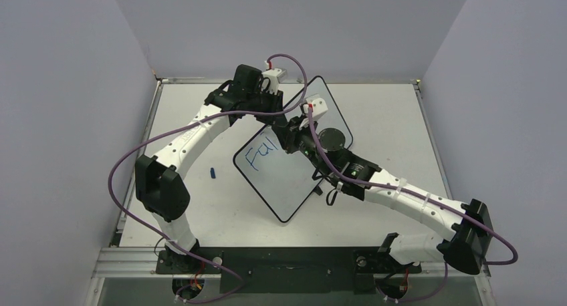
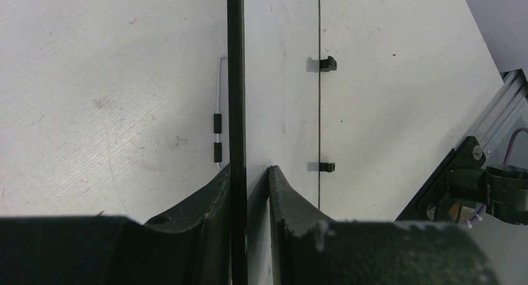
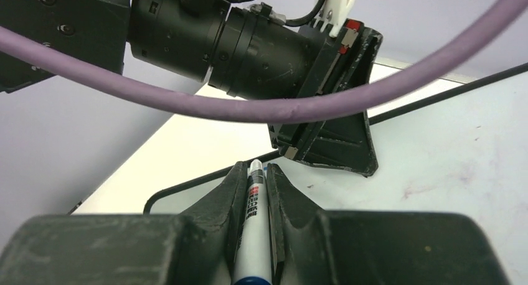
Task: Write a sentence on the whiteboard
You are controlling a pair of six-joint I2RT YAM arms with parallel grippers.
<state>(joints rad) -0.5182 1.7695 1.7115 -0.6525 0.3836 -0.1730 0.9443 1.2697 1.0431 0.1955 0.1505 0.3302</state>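
Step in hand: writing, early in the first word. The board (image 1: 287,186) stands skewed and tilted up on the surface (image 1: 200,119), one corner toward the arm bases. The sentence (image 1: 259,154) so far reads as blue "Fa" plus one more stroke; anything further is hidden under the right claw.

Left claw (image 2: 250,173): nearly closed, clamped on the board's black far edge, which runs between its fingers. It appears to be steadying the board. Two black tabs (image 2: 324,64) sit on the opposite edge.

Right claw (image 3: 254,173): closed tight on a marker (image 3: 252,216), white barrel, tip pointing out past the fingertips toward the board. Whether the tip touches the board cannot be told from these views.

Next move, as judged: carry the tip rightward along the same line to finish the word, with even contact, while the left claw holds firm.

Other items: a small blue cap (image 1: 212,172) lies on the surface, apart from the board's left corner.

Obstructions: the left claw occupies the far edge just beyond the writing line, and the purple cable (image 3: 261,107) hangs between the two claws. Room for the rest of the line looks tight there.
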